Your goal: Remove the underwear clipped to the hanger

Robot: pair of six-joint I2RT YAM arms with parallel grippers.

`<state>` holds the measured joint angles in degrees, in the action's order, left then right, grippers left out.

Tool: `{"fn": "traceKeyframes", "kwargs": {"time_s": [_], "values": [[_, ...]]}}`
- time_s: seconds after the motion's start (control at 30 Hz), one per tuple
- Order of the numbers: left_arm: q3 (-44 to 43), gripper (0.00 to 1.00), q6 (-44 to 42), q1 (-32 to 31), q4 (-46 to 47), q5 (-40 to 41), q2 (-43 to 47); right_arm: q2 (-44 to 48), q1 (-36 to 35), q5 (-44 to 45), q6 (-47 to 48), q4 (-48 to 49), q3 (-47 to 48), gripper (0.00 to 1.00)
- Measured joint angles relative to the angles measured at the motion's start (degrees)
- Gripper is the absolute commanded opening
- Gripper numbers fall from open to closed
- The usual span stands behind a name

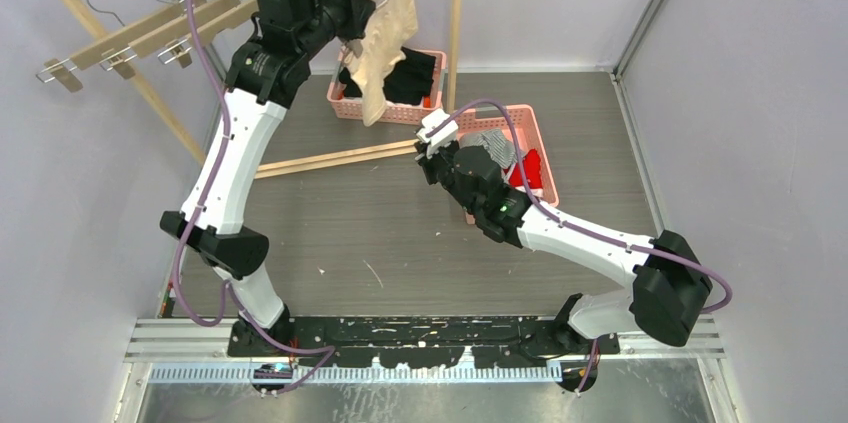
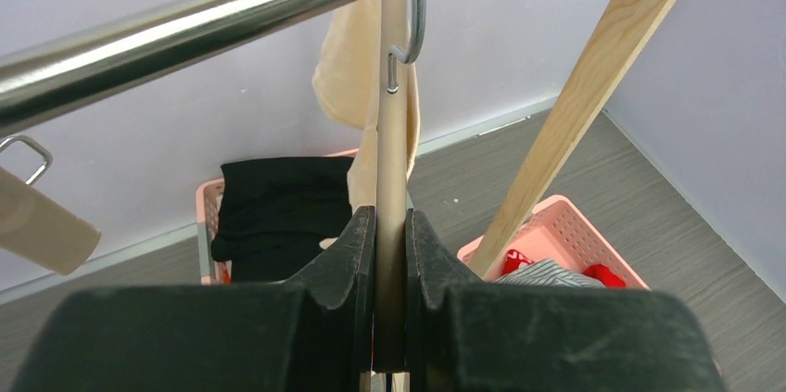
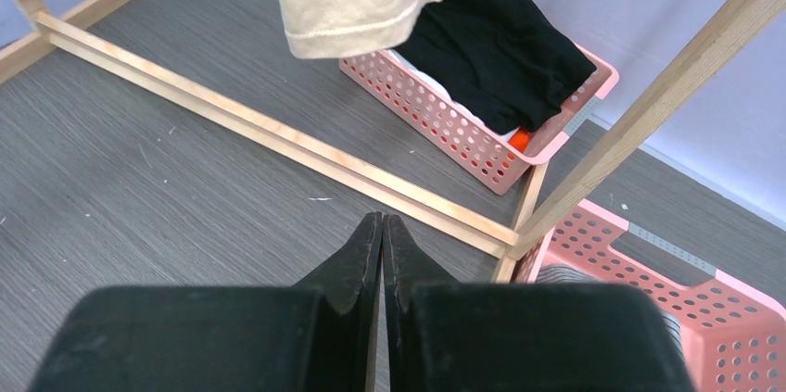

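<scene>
Clenching the wooden hanger (image 2: 393, 132) edge-on, the left claw (image 2: 391, 225) is nearer the beige underwear (image 1: 385, 38) — which hangs long-axis down just beyond it; the right claw (image 3: 382, 230), pinched shut and empty, faces its hem from below.

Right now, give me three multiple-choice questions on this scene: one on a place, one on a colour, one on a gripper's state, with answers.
1. Where is the red underwear?
A. on the rail
B. in the right basket
C. on the floor

2. What colour is the cloth on the hanger?
A. beige
B. red
C. black

3. The right gripper is:
A. wide open
B. shut on cloth
C. shut and empty

Answers:
1 B: it lies in that pink basket beside the striped piece.
2 A: the hanging cloth is plain beige.
3 C: its jaws meet above the floor with nothing between them.
</scene>
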<state>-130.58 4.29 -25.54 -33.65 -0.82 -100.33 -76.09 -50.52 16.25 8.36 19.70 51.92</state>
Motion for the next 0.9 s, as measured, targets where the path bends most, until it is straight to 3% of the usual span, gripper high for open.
{"fn": "traceKeyframes", "kwargs": {"time_s": [0.9], "values": [[13.0, 0.0, -3.54, -0.26, 7.34, 2.8, 10.62, -1.42, 0.0, 0.2, 0.31, 0.24, -0.11, 0.08]]}}
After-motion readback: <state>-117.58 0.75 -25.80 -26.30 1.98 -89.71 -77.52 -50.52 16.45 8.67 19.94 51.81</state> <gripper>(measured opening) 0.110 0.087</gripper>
